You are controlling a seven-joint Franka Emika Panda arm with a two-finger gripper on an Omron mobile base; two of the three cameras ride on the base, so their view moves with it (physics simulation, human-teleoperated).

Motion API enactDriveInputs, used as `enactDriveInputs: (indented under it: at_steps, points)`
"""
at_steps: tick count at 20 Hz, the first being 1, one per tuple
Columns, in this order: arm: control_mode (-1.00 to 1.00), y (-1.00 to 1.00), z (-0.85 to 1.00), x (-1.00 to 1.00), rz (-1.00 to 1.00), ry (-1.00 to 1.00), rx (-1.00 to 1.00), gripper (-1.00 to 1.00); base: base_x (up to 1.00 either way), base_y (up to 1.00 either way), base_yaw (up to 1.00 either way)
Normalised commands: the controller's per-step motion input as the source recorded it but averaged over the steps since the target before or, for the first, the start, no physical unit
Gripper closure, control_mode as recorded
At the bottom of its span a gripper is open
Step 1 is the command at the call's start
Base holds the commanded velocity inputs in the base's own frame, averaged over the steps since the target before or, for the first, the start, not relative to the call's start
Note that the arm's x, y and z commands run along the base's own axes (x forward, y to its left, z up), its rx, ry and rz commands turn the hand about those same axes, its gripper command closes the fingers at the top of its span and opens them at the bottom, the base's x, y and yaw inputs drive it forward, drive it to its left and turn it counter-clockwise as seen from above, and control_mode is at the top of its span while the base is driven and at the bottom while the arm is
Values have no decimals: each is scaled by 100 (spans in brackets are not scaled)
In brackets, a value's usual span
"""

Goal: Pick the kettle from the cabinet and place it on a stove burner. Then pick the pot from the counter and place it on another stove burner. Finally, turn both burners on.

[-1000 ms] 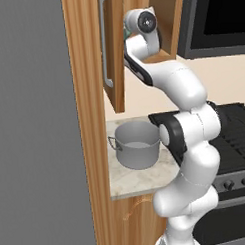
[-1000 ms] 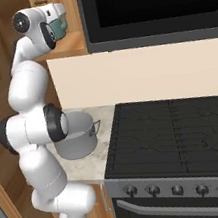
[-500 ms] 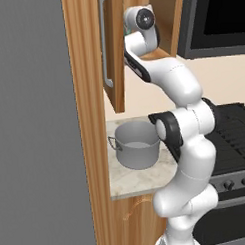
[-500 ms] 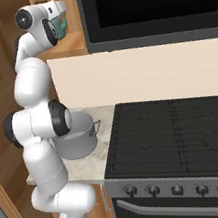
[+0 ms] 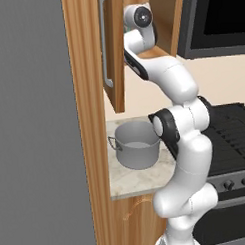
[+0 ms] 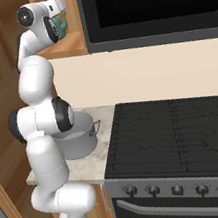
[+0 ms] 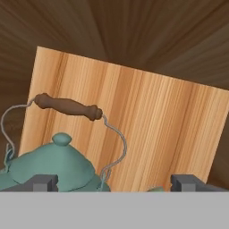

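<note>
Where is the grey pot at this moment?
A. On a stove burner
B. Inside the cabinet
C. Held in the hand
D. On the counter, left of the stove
D. The pot stands on the counter beside the black stove, while the open hand is up at the kettle in the cabinet.
</note>
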Motion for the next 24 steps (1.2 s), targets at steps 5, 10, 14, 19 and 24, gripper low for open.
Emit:
enactDriveInputs:
  at_steps: [5,10,14,19,24]
  points:
    - [-100,0,10,11,0,0,0,-100,0,0,0]
    - [-100,0,7,9,0,0,0,-100,0,0,0]
    - [-100,0,1,6,0,0,0,-100,0,0,0]
    - [-100,0,0,11,0,0,1,-100,0,0,0]
    - [-100,0,0,10,0,0,2,-100,0,0,0]
